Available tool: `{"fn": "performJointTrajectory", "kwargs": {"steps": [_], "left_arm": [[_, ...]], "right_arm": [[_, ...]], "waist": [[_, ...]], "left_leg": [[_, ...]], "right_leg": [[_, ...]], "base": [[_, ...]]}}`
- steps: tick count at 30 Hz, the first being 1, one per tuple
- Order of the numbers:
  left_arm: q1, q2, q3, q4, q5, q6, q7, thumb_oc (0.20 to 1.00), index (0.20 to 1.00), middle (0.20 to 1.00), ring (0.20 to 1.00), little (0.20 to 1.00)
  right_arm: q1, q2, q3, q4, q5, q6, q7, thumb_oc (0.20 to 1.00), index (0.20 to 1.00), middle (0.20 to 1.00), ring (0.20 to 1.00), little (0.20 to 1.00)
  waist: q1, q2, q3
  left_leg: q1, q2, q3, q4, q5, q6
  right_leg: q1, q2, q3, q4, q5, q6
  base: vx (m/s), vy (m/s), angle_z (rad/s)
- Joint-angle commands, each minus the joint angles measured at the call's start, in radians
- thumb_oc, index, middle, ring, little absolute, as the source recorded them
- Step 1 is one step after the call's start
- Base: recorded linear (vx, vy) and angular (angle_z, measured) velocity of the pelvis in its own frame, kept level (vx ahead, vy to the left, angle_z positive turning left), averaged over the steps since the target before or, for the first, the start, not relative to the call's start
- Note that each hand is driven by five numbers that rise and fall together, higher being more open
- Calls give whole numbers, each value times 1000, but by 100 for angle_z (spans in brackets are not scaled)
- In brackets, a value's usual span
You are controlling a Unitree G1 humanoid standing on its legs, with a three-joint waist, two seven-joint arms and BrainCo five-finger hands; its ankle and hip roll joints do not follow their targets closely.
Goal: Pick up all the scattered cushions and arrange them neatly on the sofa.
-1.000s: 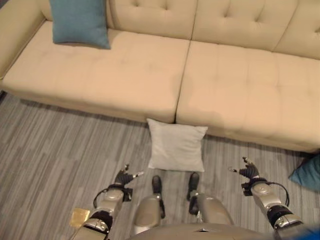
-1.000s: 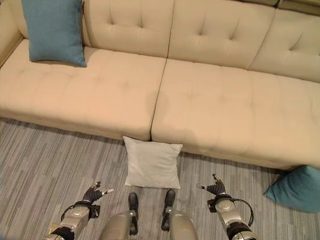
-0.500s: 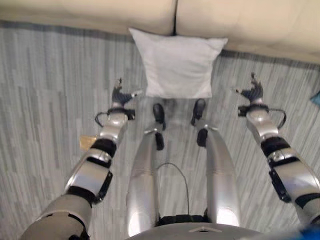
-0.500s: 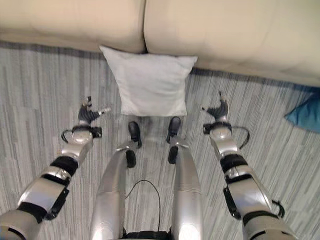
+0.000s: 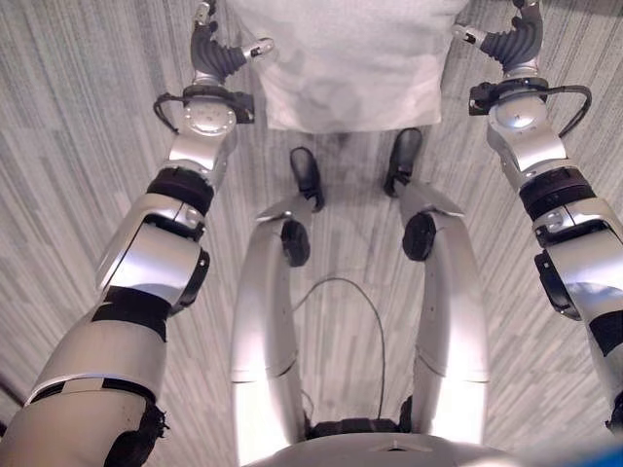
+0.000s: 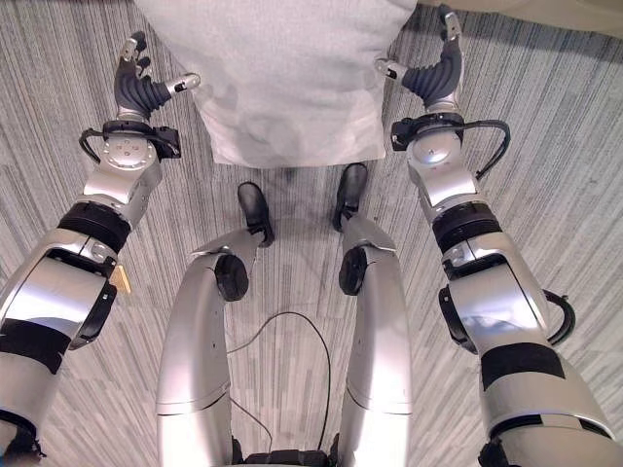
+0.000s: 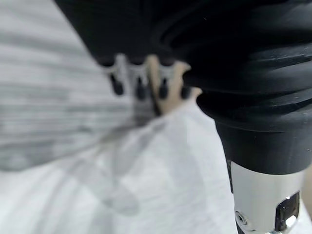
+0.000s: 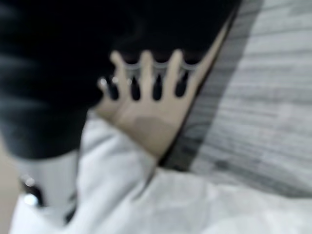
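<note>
a: where's the white cushion (image 6: 282,73)?
b: upright on the grey striped plank floor (image 6: 545,165), leaning against the sofa front, soft square, faintly creased, between our two hands.
a: left hand (image 6: 136,86)?
b: just beside its left edge, fingers straight and apart, thumb pointing at the fabric, nothing held.
a: right hand (image 6: 433,70)?
b: same at the right edge, spread and loose, holding nothing. beige sofa (image 8: 146,124) base shows past the fingers.
</note>
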Motion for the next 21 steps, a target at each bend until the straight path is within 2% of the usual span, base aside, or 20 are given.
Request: {"fn": "performJointTrajectory", "kwargs": {"steps": [1,4,13,21], "left_arm": [[130,16,26,28,-19,-21,24,1000,1000,1000,1000,1000],[105,19,20,13,-14,-23,41,1000,1000,1000,1000,1000],[32,25,-12,52,8,5,74,1000,1000,1000,1000,1000],[-10,9,-31,103,-30,35,52,1000,1000,1000,1000,1000]], "right_arm": [[114,20,38,-3,15,-19,-25,1000,1000,1000,1000,1000],[81,6,59,-15,2,-17,-30,1000,1000,1000,1000,1000],[22,-6,83,9,9,-12,-48,1000,1000,1000,1000,1000],[-17,-9,123,53,55,-3,-27,1000,1000,1000,1000,1000]], "waist": [[-16,30,-137],[-11,29,-82],[-13,11,9],[-8,10,20]], "left_leg": [[-24,-32,-83,-36,25,-42],[-25,-18,-87,18,6,-40],[-25,11,-104,148,-40,-32],[-25,21,-111,179,-56,-38]], "right_leg": [[53,1,50,10,-66,93],[53,4,63,51,-74,95],[53,5,81,170,-112,83],[53,6,86,202,-116,84]], "base": [[44,-25,-9],[34,-37,-6],[18,-21,-4],[9,-17,-2]]}}
